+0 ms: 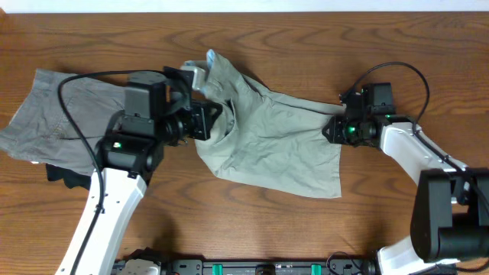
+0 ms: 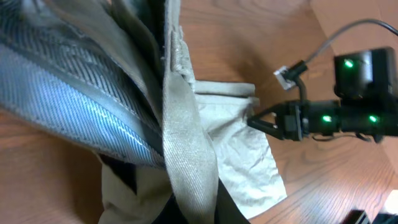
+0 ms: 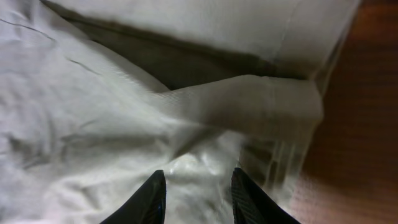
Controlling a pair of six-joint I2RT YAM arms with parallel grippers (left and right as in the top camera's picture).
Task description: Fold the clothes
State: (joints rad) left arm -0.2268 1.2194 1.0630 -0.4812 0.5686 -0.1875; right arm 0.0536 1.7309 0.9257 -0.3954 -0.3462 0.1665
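At right hand point(image 3: 194, 186): shorts point(image 3: 112, 93) pinched.

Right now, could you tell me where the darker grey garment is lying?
In the overhead view, the darker grey garment lies at the left end of the table, left of the khaki shorts, with a small black garment at its near edge.

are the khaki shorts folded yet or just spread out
Not folded: the khaki shorts lie crumpled, right part spread on the table, left end bunched and raised, pale blue lining showing.
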